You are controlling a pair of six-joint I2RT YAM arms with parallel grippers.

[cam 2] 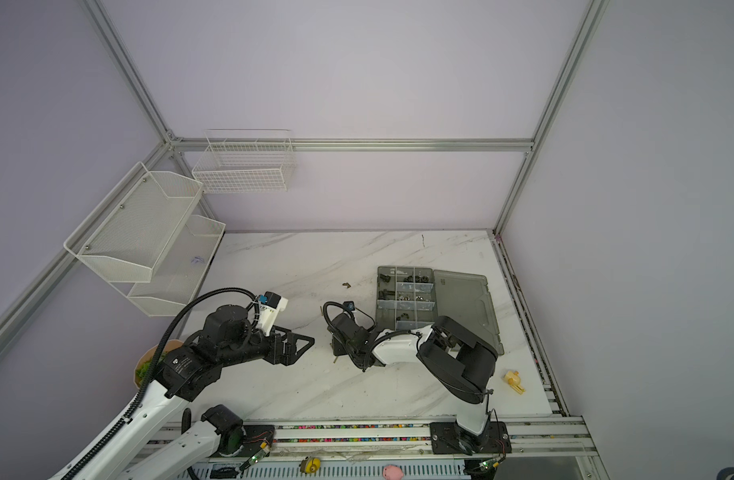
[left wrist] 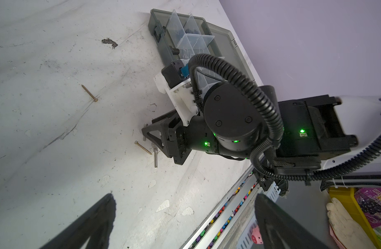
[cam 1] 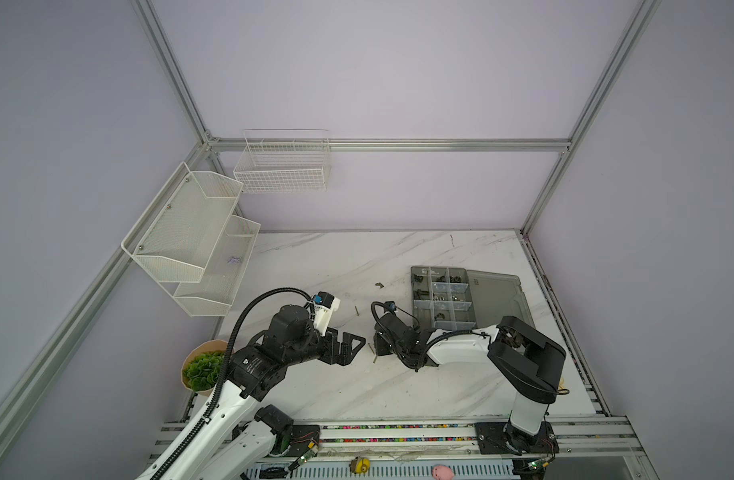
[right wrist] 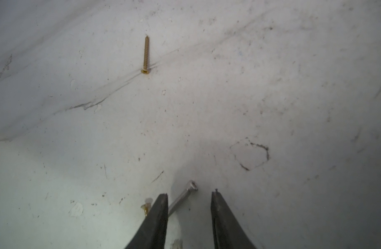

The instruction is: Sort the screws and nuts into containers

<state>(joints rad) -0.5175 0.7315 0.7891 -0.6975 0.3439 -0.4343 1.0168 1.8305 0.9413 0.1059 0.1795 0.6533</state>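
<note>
The smoky-grey organizer box (cam 1: 412, 291) lies open on the desk (cam 1: 315, 266), far right of centre, its lid (cam 1: 498, 299) folded flat on its right side. In both top views I can see black pieces (cam 1: 442, 278) in its far compartments and along its left column. Shiny silver pieces (cam 1: 440, 297) sit in the middle row and a few dark ones (cam 1: 440, 316) lie nearer me; they are too small to name. My right claw (right wrist: 189, 194) is down at the desk, to the left of the box. Its jaws are partly apart and grip nothing. A silver screw (right wrist: 181, 198) lies on the desk between them, its shaft running under one finger. The head of a brass screw (right wrist: 147, 204) shows just outside that finger, and another brass screw (right wrist: 146, 54) lies well ahead. My left claw (left wrist: 184, 194) hangs wide open and empty, facing the right one. A small dark bit (cam 1: 379, 285) lies loose near the box.
</note>
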